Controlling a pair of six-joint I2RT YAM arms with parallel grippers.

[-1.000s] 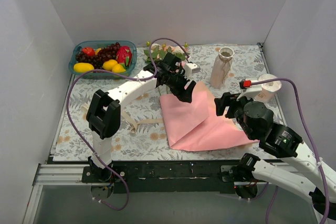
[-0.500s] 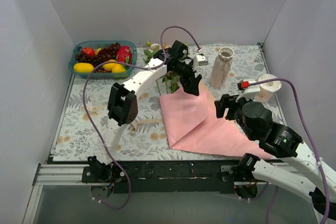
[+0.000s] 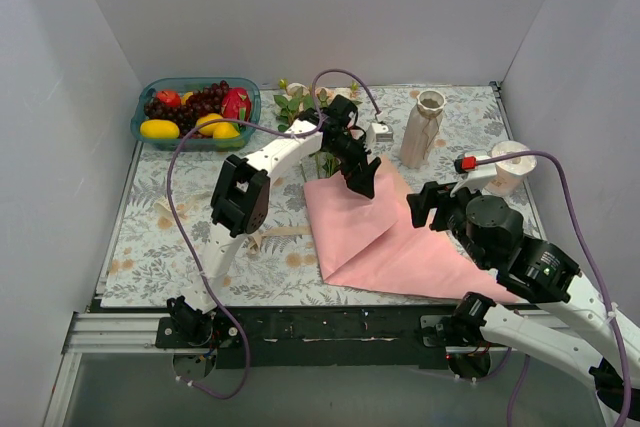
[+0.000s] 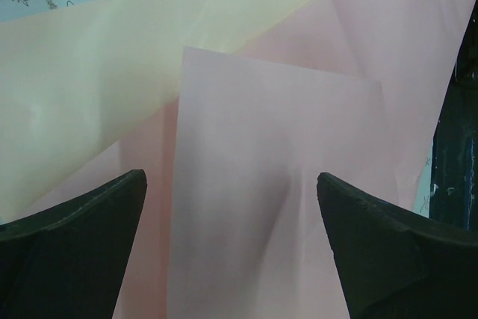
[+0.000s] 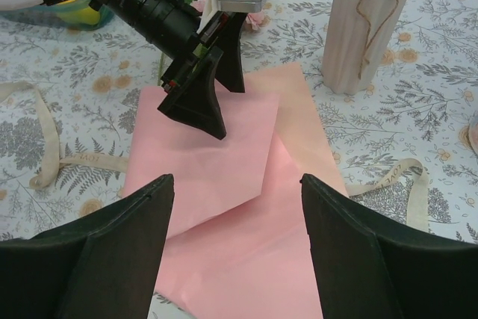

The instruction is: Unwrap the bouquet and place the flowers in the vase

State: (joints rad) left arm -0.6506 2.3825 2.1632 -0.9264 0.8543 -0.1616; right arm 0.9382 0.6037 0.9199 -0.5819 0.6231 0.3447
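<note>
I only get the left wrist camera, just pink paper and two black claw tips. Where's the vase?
Observer: The vase stands upright at the back of the table, to the right of your left claw.
Operator: Any flowers in it?
Observer: None stick out. The flowers lie behind the pink paper.
Operator: What's the other claw doing?
Observer: The right claw hovers open by the paper's right side, holding nothing.

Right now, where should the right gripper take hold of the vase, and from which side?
Probably its body below the neck, coming level from the near side: the vase stands upright and looks slimmer than the open right gripper.
</note>
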